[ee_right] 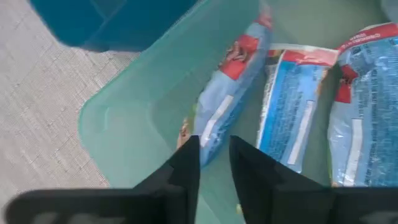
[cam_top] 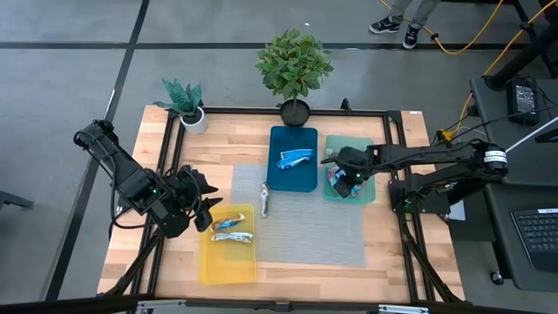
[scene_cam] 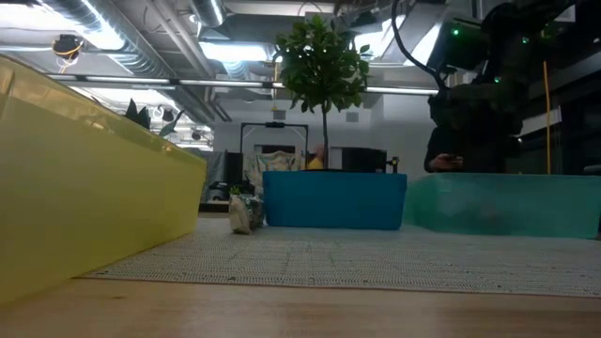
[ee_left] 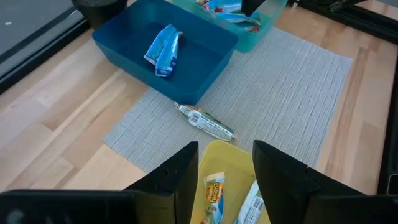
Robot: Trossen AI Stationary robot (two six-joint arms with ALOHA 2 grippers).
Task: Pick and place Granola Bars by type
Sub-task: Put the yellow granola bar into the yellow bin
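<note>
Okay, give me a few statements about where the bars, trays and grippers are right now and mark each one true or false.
1. One bar lies on the grey mat, outside every tray. True.
2. The blue tray is empty. False: it holds blue-wrapped bars.
3. The right gripper is over the teal tray. True.
4. The yellow tray holds bars. True.
5. The left gripper is shut on a bar. False: it is open, holding nothing, near the yellow tray.
6. The teal tray sits left of the blue tray in the high view. False: it sits to its right.
</note>
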